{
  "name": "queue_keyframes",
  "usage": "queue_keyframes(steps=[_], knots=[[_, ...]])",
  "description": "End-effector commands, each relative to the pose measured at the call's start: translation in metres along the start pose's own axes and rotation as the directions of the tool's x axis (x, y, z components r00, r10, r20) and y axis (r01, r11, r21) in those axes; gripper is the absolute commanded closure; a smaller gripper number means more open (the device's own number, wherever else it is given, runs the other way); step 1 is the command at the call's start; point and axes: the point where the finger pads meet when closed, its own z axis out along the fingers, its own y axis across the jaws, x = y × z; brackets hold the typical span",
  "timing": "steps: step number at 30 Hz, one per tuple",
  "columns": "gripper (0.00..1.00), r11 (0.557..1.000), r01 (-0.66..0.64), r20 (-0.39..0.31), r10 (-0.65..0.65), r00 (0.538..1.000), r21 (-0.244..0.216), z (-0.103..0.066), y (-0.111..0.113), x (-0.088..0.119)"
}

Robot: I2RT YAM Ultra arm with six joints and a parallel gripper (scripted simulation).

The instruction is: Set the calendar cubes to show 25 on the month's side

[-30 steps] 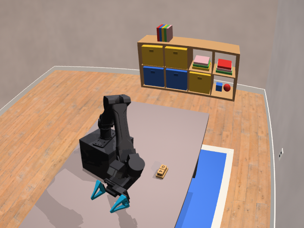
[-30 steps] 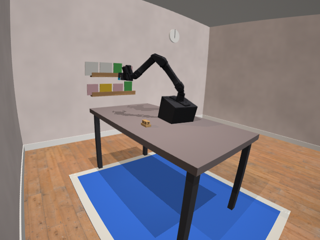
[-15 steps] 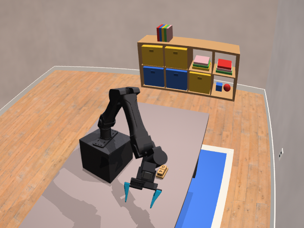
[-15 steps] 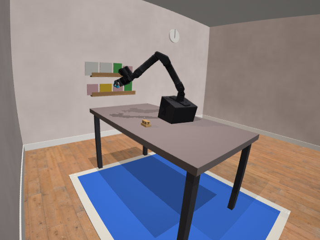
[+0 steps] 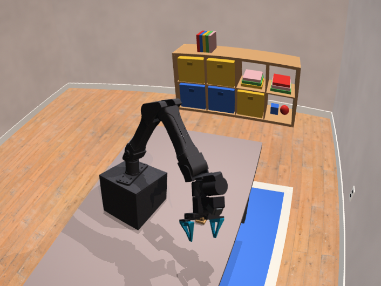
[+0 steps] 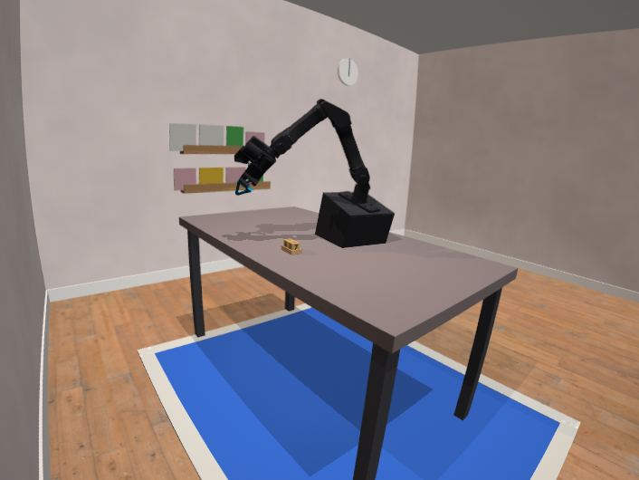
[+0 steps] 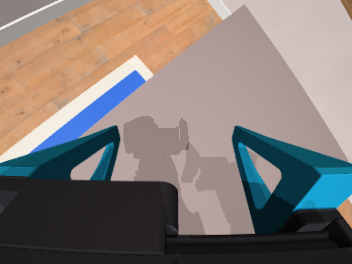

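Observation:
The wooden calendar tray with its two cubes [image 6: 291, 246] stands on the table, in front of the arm's black base. The digits are too small to read. In the top view only a small tan bit of the calendar [image 5: 201, 222] shows behind the gripper. My gripper [image 5: 201, 230] is open and empty, its teal fingers pointing down. In the exterior view the gripper [image 6: 243, 189] hangs high above the table, well up and back from the calendar. The wrist view shows the open fingers over bare table and the arm's shadow; the calendar is not in that view.
The arm's black base box [image 5: 134, 197] sits on the table to the calendar's side. The table's edge runs close by, with a blue rug [image 5: 258, 239] on the floor below. A storage shelf [image 5: 235, 84] stands far off by the wall.

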Motion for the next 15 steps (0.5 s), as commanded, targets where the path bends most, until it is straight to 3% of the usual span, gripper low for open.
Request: queue_keyframes(steps=[1, 2, 3, 5, 7, 9, 10, 13, 14, 15], knots=[[0.00, 0.989, 0.088, -0.092, -0.099, 0.991, -0.122, -0.022, 0.027, 0.023], [0.00, 0.989, 0.088, -0.092, -0.100, 0.991, -0.122, -0.022, 0.027, 0.023], [0.00, 0.975, 0.131, -0.128, -0.155, 0.980, -0.180, -0.033, 0.043, 0.037], [0.00, 0.975, 0.131, -0.128, -0.155, 0.980, -0.180, -0.033, 0.043, 0.037], [0.00, 0.940, 0.194, -0.183, -0.250, 0.951, -0.280, -0.055, 0.067, 0.064], [0.00, 0.929, 0.208, -0.196, -0.275, 0.941, -0.306, -0.061, 0.073, 0.071], [0.00, 0.904, 0.233, -0.220, -0.325, 0.920, -0.359, -0.074, 0.085, 0.085], [0.00, 0.854, 0.267, -0.256, -0.407, 0.877, -0.446, -0.097, 0.101, 0.111], [0.00, 0.849, 0.269, -0.259, -0.416, 0.872, -0.456, -0.100, 0.103, 0.114], [0.00, 0.816, 0.282, -0.277, -0.462, 0.842, -0.505, -0.114, 0.111, 0.129]])
